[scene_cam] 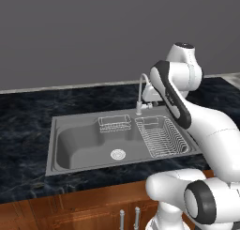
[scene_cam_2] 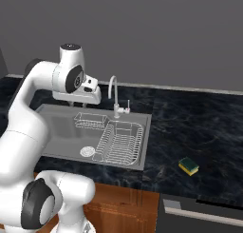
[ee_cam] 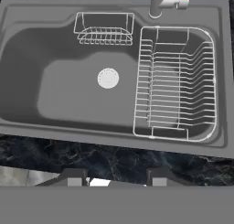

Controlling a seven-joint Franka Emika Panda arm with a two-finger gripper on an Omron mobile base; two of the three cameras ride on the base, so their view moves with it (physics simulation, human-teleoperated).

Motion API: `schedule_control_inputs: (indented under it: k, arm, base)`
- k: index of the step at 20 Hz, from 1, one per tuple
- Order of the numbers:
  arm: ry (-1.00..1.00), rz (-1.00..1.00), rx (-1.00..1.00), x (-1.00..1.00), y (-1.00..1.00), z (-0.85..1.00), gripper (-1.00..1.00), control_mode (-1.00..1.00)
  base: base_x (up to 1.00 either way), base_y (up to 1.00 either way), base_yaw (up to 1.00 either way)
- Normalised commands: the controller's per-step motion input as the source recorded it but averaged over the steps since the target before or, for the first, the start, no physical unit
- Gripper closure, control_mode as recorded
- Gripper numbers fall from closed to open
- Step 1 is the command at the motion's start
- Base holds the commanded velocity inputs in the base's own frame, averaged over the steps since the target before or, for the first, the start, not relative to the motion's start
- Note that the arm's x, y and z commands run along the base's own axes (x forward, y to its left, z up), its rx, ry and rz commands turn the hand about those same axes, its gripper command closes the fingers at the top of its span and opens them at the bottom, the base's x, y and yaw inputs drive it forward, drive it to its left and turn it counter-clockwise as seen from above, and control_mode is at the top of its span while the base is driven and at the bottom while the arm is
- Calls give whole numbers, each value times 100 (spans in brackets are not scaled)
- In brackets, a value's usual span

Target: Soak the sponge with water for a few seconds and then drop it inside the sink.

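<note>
The sponge (scene_cam_2: pixel 189 166), yellow with a dark green top, lies flat on the black counter to the right of the sink (scene_cam_2: pixel 146 132). My gripper (scene_cam_2: pixel 76 103) hangs high above the counter in front of the middle of the grey basin, far from the sponge. In the hand view its fingertips (ee_cam: pixel 75 176) stand apart with nothing between them, and they look down on the sink (ee_cam: pixel 114 141) and its round drain (ee_cam: pixel 108 78). From the left base view the gripper (scene_cam: pixel 151 103) seems to sit by the curved faucet (scene_cam: pixel 142 83). The water is out of view.
A wire dish rack (ee_cam: pixel 176 81) fills the sink's right side, and a small wire basket (ee_cam: pixel 104 29) hangs at its back wall. The faucet (scene_cam_2: pixel 114 89) rises behind the basin. Black marble counter (scene_cam_2: pixel 199 127) stretches to the right, with wooden cabinets (scene_cam: pixel 93 210) below.
</note>
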Motion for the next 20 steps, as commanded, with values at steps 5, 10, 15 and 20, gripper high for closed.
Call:
schedule_control_inputs:
  k: [5, 10, 15, 20]
  arm:
    - [0, 0, 0, 0, 0, -2, -100, -100]
    - [0, 0, 0, 0, 0, 0, -100, -100]
    - [0, 0, 0, -2, 1, 0, -100, -100]
    - [-2, 4, 0, -29, 4, 0, -100, -100]
  base:
    - [0, 0, 0]
    - [0, 0, 0]
    - [0, 0, 0]
    - [0, 0, 0]
